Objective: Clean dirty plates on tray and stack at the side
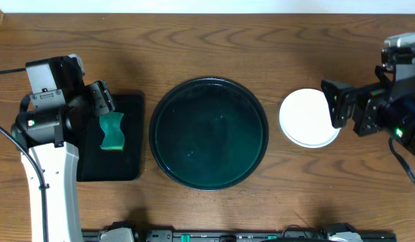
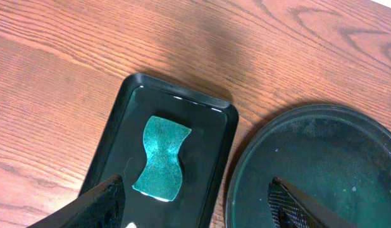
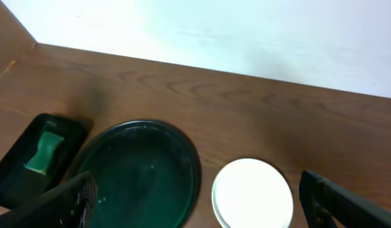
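The round black tray (image 1: 209, 133) sits at the table's middle with no plate on it; it also shows in the left wrist view (image 2: 322, 171) and the right wrist view (image 3: 142, 174). A stack of plates (image 1: 307, 117) with a clean white one on top stands to the tray's right, seen too in the right wrist view (image 3: 252, 193). How many plates lie under it I cannot tell. My left gripper (image 2: 194, 196) is open and empty above the small tray's far end. My right gripper (image 3: 195, 199) is open and empty, just right of the stack.
A small rectangular black tray (image 1: 127, 107) lies left of the round tray and holds a green sponge (image 1: 112, 130), also seen in the left wrist view (image 2: 160, 157). A white wall runs along the table's far edge.
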Robot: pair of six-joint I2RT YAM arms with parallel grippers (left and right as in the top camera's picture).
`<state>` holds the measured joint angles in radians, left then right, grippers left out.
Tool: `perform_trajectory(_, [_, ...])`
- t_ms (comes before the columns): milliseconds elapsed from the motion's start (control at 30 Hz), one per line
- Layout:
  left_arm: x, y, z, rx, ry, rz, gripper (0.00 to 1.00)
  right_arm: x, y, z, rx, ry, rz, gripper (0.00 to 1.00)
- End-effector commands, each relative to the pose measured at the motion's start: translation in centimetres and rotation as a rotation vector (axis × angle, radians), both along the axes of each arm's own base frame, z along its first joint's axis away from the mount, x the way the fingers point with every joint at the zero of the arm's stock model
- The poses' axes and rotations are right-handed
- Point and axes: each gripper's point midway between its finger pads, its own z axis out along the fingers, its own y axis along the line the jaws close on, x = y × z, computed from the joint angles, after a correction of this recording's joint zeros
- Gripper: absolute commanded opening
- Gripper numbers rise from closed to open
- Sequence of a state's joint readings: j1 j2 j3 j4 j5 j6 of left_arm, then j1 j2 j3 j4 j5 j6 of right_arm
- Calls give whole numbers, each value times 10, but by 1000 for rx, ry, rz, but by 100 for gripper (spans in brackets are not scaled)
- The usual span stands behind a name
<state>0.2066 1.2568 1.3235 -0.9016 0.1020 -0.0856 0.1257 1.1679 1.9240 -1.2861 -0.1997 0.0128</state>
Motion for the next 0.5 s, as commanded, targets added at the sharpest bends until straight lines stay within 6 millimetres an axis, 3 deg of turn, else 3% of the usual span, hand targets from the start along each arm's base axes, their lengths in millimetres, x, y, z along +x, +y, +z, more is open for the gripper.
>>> perform_trajectory(0, [0, 0, -1, -10, 3, 13, 73, -6, -16, 6, -59, -40, -68, 99])
perform_trajectory(200, [0, 0, -1, -10, 3, 13, 73, -10, -36, -1, -130, -101, -134, 99])
perform_trajectory(467, [0, 0, -1, -10, 3, 13, 73, -4, -40, -43, -88, -316, -139, 99])
